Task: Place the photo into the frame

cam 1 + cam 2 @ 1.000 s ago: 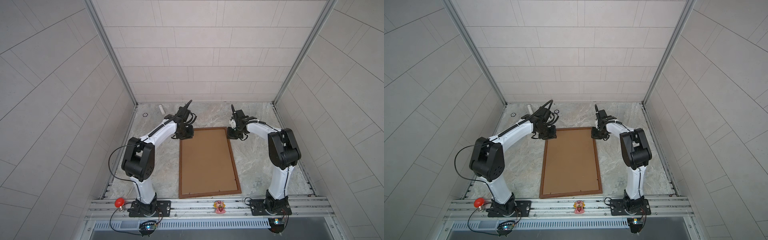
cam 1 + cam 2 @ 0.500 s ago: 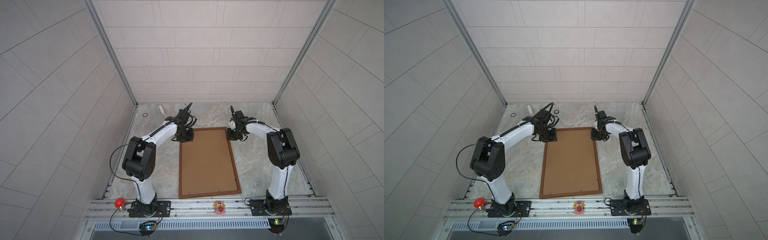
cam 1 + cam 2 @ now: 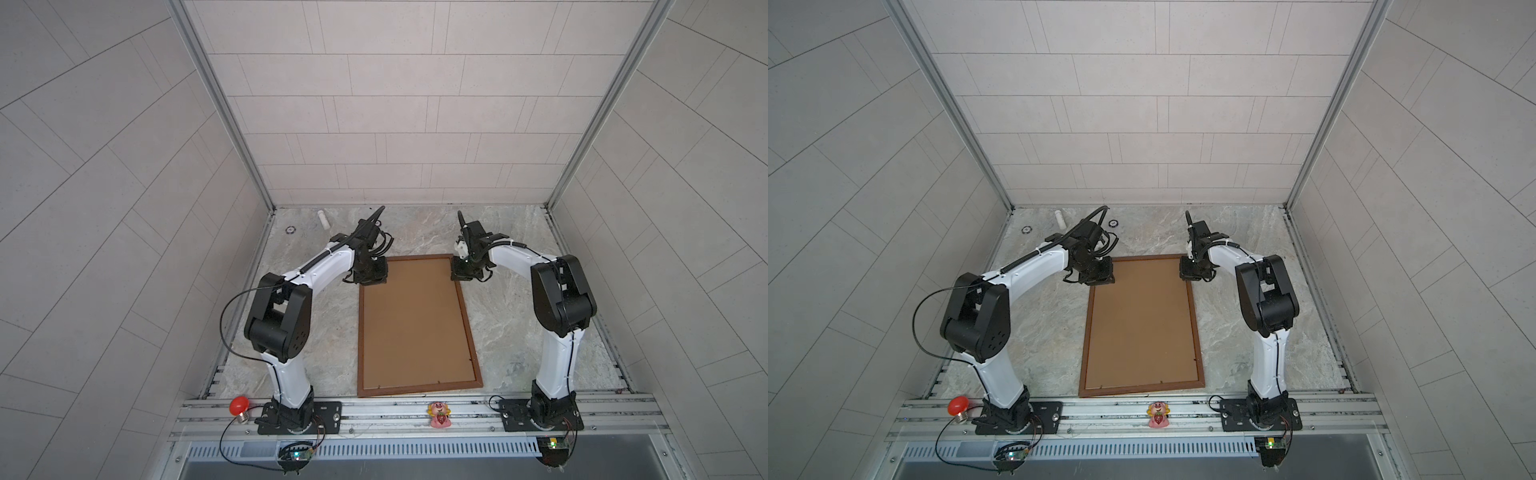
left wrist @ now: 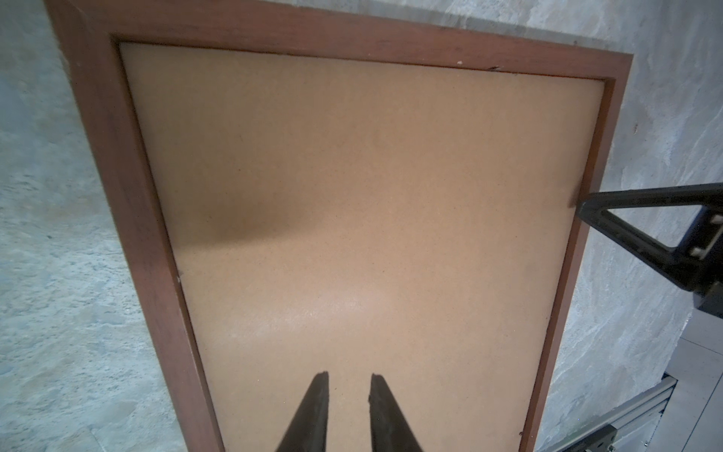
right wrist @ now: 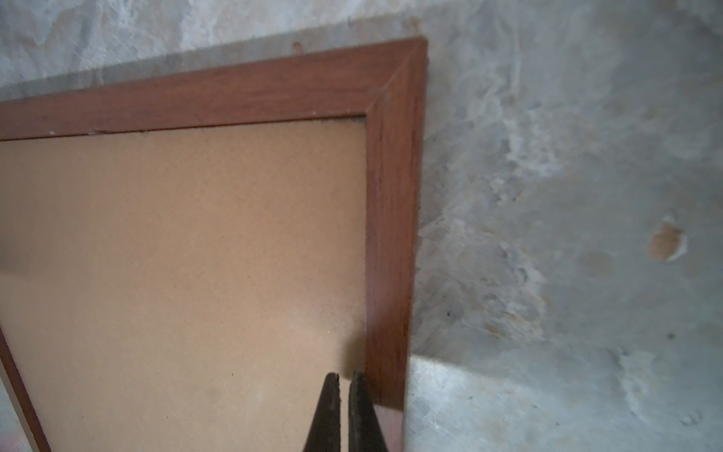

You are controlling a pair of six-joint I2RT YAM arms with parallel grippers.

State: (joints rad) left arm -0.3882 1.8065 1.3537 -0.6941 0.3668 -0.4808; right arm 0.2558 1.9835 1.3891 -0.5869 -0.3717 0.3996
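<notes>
**Top views.** The frame (image 3: 419,387) lies flat on the marbled worktop (image 3: 419,232), between the two arms. Its long sides run near to far, and its near end lies just beside the rail that carries the arm bases. It lies back side up, and the plain brown backing board (image 3: 413,324) fills its opening.

The left claw (image 3: 371,277) points down over the far left corner of the frame. The right claw (image 3: 460,272) points down over the far right corner. Both top views agree: frame (image 3: 1142,390), left claw (image 3: 1100,276), right claw (image 3: 1188,272). From up here the claw bodies hide the fingertips, so I cannot tell whether they touch.

**Left wrist view.** The left claw (image 4: 349,376) is released. Its two fingers stand a little apart, bare backing board (image 4: 352,176) shows between them, and nothing is gripped. The tips are over the board, inside the wooden rail of the frame (image 4: 129,195). I cannot tell whether they press on it. Across the board, a finger of the right claw (image 4: 645,195) reaches in from outside and ends at the opposite rail.

**Right wrist view.** The right claw (image 5: 344,375) is clenched, fingers almost together, with nothing between them. The tips are over the backing board (image 5: 176,274), just beside the inner edge of the frame (image 5: 391,235) and near its far right mitred corner. Grey worktop (image 5: 567,195) lies beyond the rail.
</notes>
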